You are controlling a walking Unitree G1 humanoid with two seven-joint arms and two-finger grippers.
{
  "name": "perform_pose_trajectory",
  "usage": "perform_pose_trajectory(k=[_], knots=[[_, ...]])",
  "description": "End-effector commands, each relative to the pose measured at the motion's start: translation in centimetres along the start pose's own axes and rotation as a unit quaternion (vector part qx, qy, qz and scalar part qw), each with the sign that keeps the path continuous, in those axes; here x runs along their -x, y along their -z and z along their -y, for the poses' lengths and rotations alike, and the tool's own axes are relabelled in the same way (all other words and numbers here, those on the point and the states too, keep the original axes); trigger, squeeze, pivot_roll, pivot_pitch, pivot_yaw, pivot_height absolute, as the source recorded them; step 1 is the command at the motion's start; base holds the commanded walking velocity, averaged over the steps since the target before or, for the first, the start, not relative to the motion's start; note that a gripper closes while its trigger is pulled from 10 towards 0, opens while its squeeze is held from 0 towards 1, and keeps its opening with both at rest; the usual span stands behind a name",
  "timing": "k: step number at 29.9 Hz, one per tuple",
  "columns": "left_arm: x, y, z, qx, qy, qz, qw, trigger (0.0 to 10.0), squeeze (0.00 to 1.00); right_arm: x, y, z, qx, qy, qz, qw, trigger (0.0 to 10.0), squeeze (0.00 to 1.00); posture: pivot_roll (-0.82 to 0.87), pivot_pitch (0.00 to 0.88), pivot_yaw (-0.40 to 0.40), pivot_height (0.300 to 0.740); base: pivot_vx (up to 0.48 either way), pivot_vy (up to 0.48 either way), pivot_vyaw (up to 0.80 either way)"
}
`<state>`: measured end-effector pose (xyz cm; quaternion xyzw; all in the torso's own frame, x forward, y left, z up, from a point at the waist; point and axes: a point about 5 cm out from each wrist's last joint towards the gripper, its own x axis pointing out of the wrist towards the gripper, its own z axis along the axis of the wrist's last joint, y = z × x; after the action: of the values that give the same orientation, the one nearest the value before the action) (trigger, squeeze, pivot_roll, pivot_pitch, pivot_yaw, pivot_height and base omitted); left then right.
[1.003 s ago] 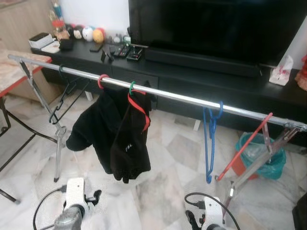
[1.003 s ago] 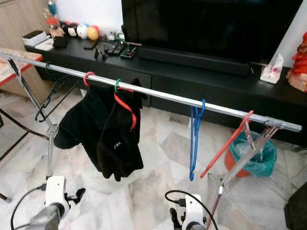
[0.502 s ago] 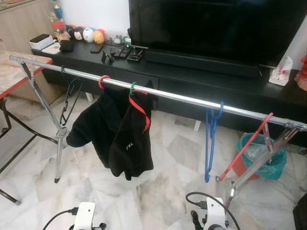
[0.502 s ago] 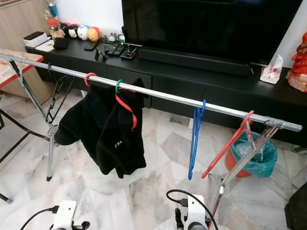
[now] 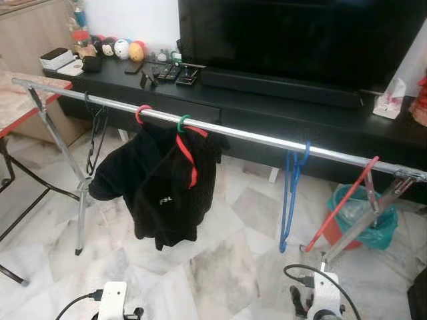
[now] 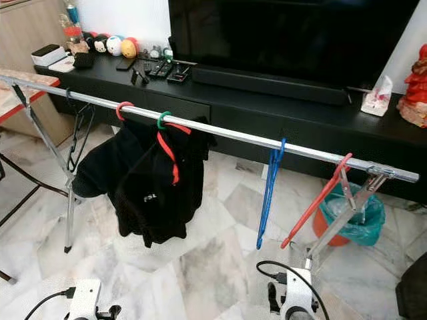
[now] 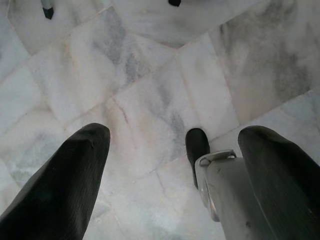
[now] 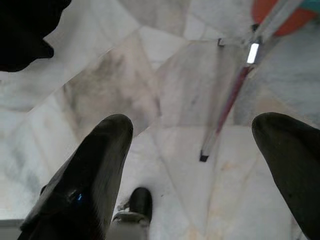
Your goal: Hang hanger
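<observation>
A silver clothes rail runs across the room in front of me. On it hang a black hanger at the left, black garments on hangers with a red and a green hook, and a blue hanger. A red hanger slants down from the rail's right end. Both arms hang low beneath the rail, with the left wrist and right wrist at the bottom edge. The left gripper and right gripper are open and empty, pointing at the marble floor.
Behind the rail stand a large TV and a long black cabinet with remotes and toys. A teal-lined bin sits by the rack's right leg. A red-edged table is at the left, beside the left rack leg.
The left arm has dropped lower and the right arm has shifted to the right. The black hanger has swung in to hang straighter, and the garments and blue hanger sway to the left.
</observation>
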<state>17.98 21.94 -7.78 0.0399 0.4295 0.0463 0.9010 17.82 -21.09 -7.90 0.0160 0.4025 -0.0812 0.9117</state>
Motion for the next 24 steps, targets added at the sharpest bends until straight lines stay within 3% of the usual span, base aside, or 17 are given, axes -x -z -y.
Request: perform_pose_trajectory(k=[1,9,24], knots=[[0.0,0.2,0.1,0.007,0.001,-0.004,1.000,10.0,0.00,0.1,0.3,0.3,-0.014,0.002,-0.007,1.000,10.0,0.00,-0.06,0.000,-0.016,0.740,0.000,0.000,0.00],[0.0,0.2,0.4,0.015,0.000,-0.005,1.000,10.0,0.00,0.3,1.3,0.2,-0.021,-0.006,-0.030,0.999,10.0,0.00,-0.06,0.000,-0.018,0.740,0.000,0.000,0.00],[0.3,1.2,-0.2,0.017,-0.005,-0.019,1.000,10.0,0.00,0.5,2.0,0.2,-0.027,-0.007,-0.048,0.998,10.0,0.00,-0.06,0.000,-0.013,0.740,0.000,0.331,0.00]])
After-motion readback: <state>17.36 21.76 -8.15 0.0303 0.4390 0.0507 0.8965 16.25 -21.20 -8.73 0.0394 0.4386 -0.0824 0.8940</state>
